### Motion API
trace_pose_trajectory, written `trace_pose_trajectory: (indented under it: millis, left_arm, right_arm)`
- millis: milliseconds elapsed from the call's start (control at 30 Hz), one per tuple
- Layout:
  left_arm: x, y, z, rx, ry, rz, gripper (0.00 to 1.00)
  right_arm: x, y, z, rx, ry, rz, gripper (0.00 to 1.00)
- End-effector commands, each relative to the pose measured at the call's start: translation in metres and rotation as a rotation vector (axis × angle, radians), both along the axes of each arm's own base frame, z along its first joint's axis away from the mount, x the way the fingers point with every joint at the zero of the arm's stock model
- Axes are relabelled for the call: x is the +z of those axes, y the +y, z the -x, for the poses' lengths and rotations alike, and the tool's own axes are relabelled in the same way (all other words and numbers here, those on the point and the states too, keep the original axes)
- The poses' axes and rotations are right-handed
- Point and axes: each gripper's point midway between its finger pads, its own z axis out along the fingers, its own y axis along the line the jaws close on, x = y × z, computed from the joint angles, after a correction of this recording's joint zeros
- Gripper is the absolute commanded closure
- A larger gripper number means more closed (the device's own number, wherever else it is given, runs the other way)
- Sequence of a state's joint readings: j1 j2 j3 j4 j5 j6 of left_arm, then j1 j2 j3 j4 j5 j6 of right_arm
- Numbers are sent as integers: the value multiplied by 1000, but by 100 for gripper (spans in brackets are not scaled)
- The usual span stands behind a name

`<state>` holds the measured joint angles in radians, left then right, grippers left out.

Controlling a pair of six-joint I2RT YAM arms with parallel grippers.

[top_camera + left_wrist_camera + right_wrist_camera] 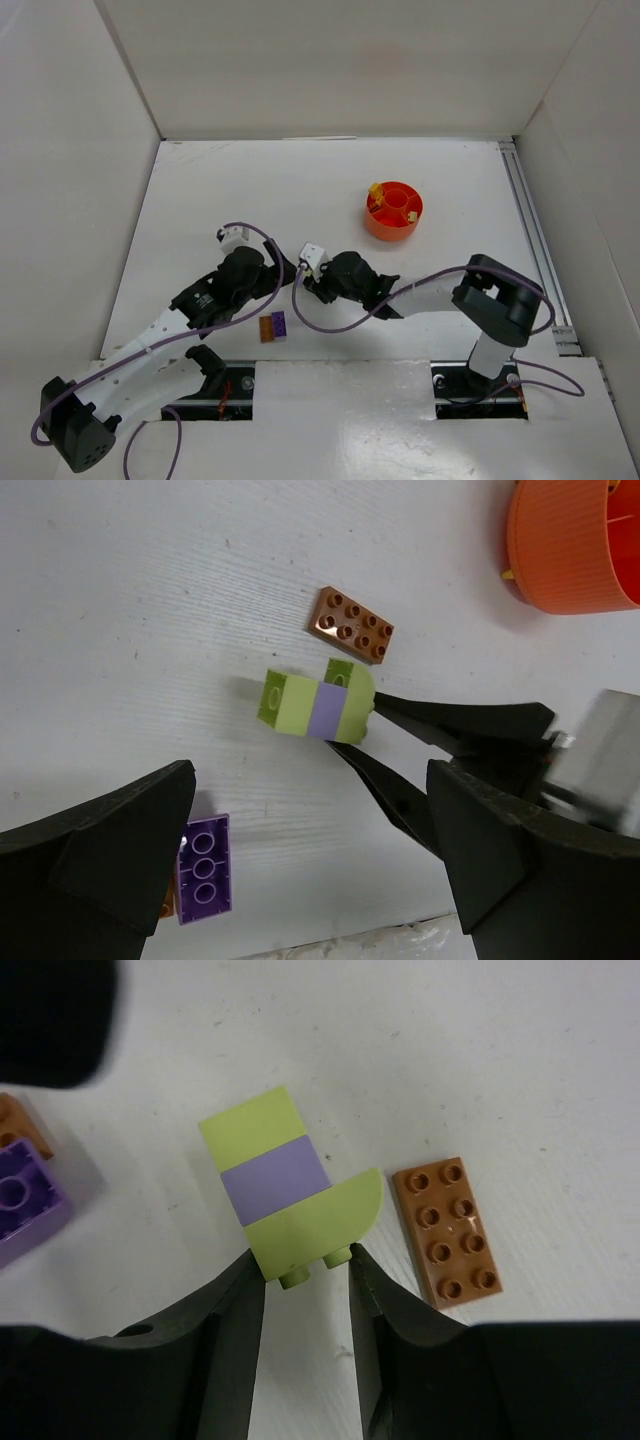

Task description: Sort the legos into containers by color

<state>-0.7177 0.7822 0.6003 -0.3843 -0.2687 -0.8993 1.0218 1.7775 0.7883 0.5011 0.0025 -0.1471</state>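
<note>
A stack of two pale yellow-green bricks with a purple one between (285, 1185) lies by a brown-orange plate (445, 1230). My right gripper (305, 1265) pinches the stack's studded end at its very fingertips. The left wrist view shows the same stack (320, 705), plate (350, 627) and right gripper (355, 725). My left gripper (310, 780) is open wide and empty, just short of the stack. A loose purple brick (203, 868) lies by its left finger. From above, both grippers, left (280, 272) and right (308, 280), meet mid-table and hide the stack.
The round orange-red dish (392, 225) stands at the back right with yellow bricks (377, 192) inside; its wall shows in the left wrist view (575, 540). A purple brick (282, 325) and a brown-orange one (267, 328) lie near the front edge. White walls enclose the table.
</note>
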Motion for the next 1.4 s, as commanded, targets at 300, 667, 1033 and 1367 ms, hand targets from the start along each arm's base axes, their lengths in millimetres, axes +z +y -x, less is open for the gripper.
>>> trace_pose_trajectory:
  millis: [300, 667, 1033, 1367]
  left_arm:
    - [45, -41, 4, -250, -188, 164, 0]
    - [79, -71, 28, -501, -350, 313, 0]
    - [92, -71, 32, -523, -395, 334, 0]
    - [152, -77, 53, -642, -598, 447, 0]
  right_arm:
    - [105, -29, 27, 79, -127, -133, 77]
    - [140, -33, 42, 145, -159, -189, 78]
    - [176, -38, 53, 186, -179, -264, 79]
    - [210, -52, 56, 223, -204, -356, 79]
